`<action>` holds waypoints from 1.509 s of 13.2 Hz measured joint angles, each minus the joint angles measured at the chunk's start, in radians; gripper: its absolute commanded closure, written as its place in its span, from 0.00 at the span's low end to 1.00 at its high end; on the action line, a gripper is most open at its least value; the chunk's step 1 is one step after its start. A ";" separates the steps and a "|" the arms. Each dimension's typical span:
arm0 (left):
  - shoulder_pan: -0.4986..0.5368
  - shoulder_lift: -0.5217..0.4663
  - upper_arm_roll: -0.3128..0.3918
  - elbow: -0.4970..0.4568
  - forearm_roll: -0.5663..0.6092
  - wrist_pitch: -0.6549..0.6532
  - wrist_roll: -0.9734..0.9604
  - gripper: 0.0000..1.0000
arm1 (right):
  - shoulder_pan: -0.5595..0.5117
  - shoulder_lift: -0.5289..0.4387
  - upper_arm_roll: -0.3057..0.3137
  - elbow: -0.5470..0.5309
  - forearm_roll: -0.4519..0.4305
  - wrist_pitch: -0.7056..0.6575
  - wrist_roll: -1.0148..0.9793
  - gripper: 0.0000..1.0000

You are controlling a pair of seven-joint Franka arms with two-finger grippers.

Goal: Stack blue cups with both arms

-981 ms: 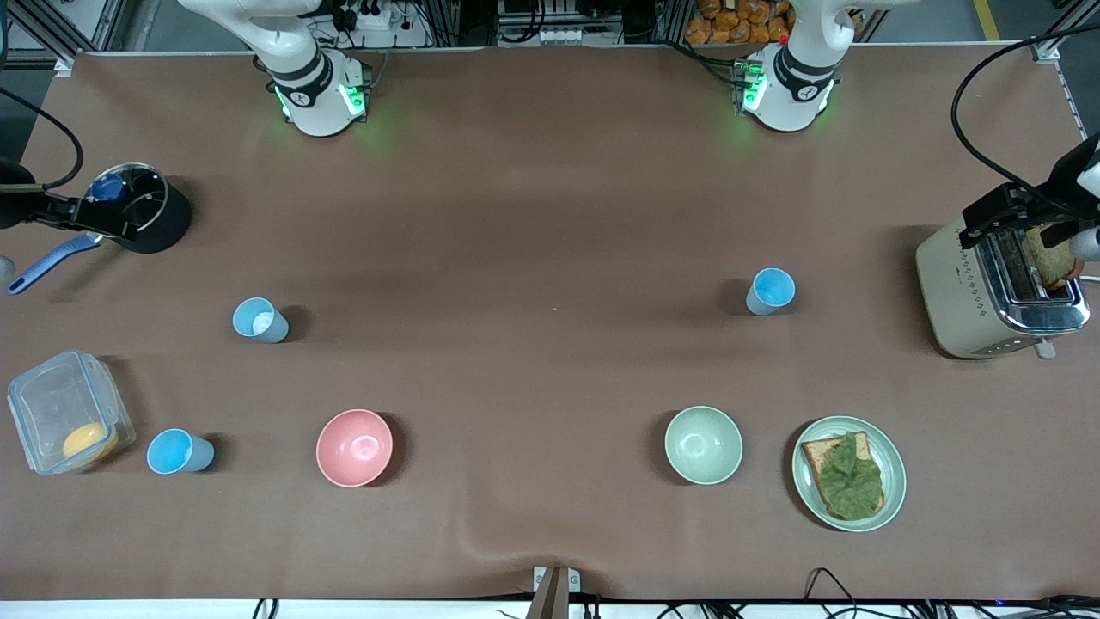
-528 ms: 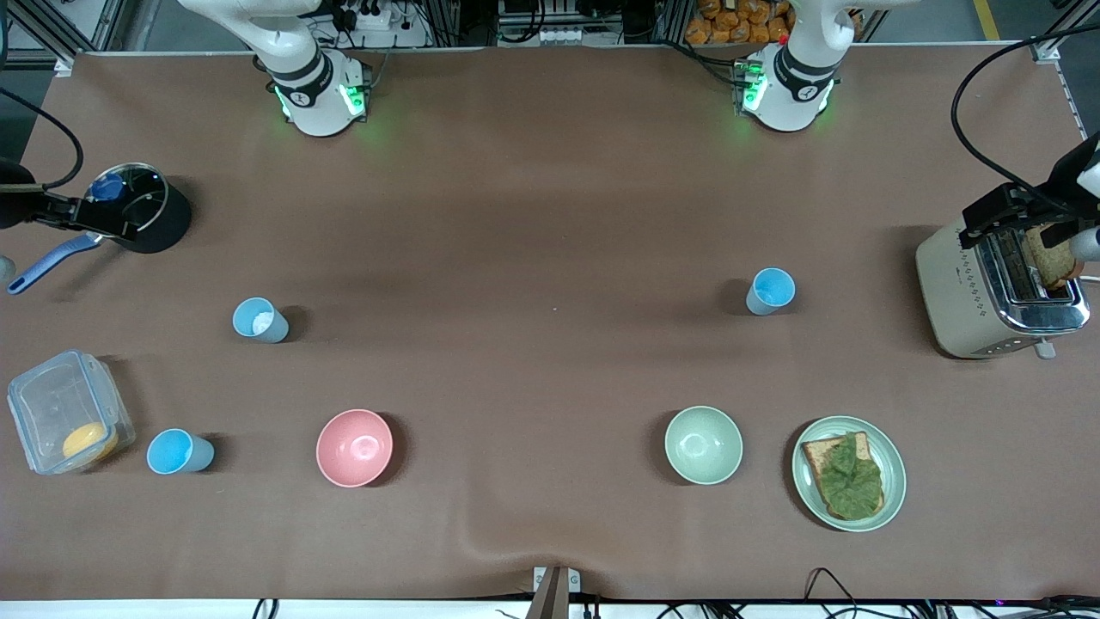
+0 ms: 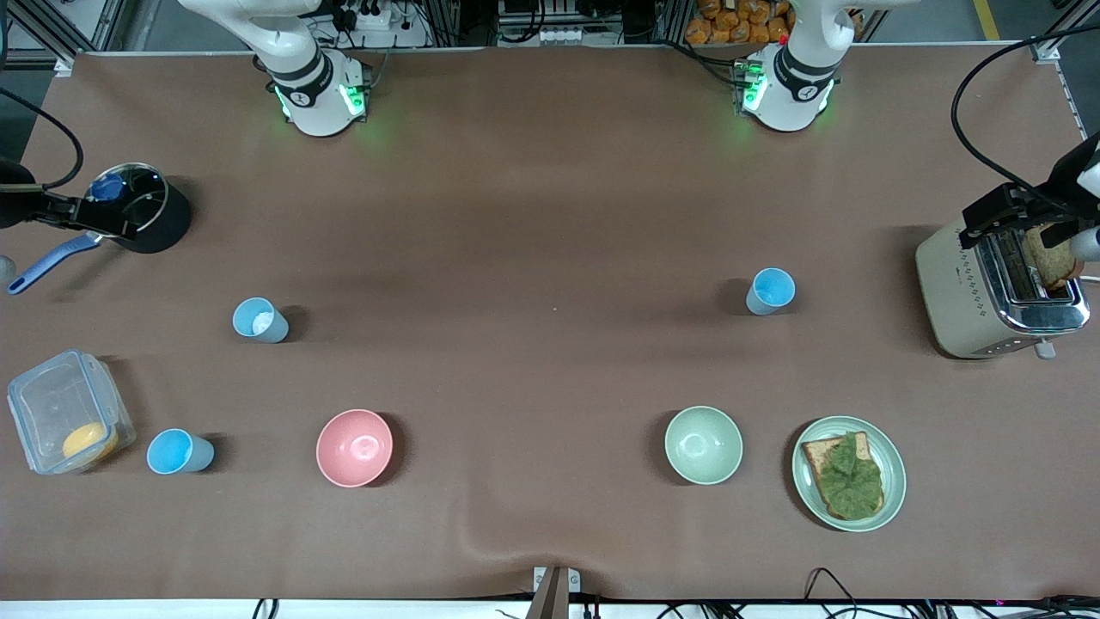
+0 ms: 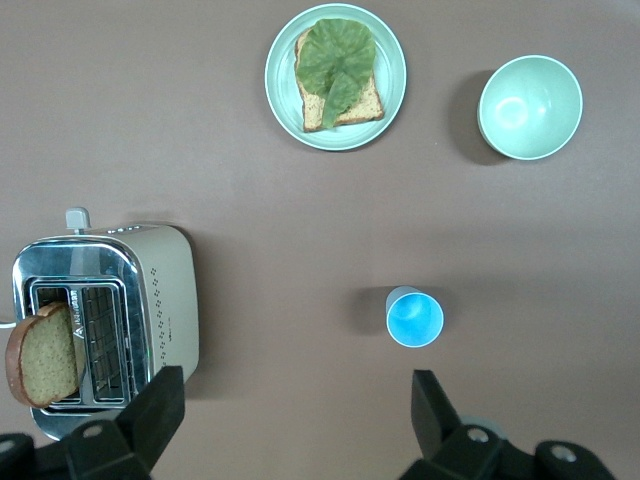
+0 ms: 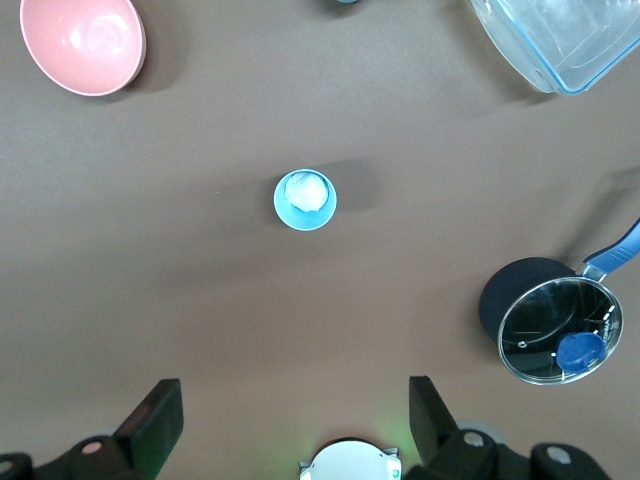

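From the high front camera three small tapered light-blue plastic cups stand upright and well apart on the brown table: a paler cup with something whitish inside (image 3: 259,320) toward the right arm's end, a brighter sky-blue cup (image 3: 178,452) nearer the camera just beside a clear plastic lidded box with a yellow lump in it (image 3: 67,411), and a third sky-blue cup (image 3: 770,291) toward the left arm's end. Between them, nearer the camera, sit a round pink bowl (image 3: 354,447) and a round pale green bowl (image 3: 703,444), with a pale green plate carrying bread and a lettuce leaf (image 3: 848,474) beside the green one. Both grippers show here, at the edges of the view — as do the white arm bases. In the left wrist view the left gripper (image 4: 290,420) hangs high over the table with its dark fingers (image 4: 155,410) spread wide and empty, the third sky-blue cup (image 4: 414,317) below and a cream toaster with a slice of bread in a slot (image 4: 105,325) to one side. In the right wrist view the right gripper (image 5: 290,420) is likewise spread and empty, high above the paler cup (image 5: 305,199); a black pot with a glass lid and blue knob (image 5: 550,318) stands well apart from it.
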 measured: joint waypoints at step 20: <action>0.001 0.000 0.000 0.000 0.000 0.000 0.000 0.00 | 0.000 0.007 -0.002 -0.004 -0.001 0.013 0.014 0.00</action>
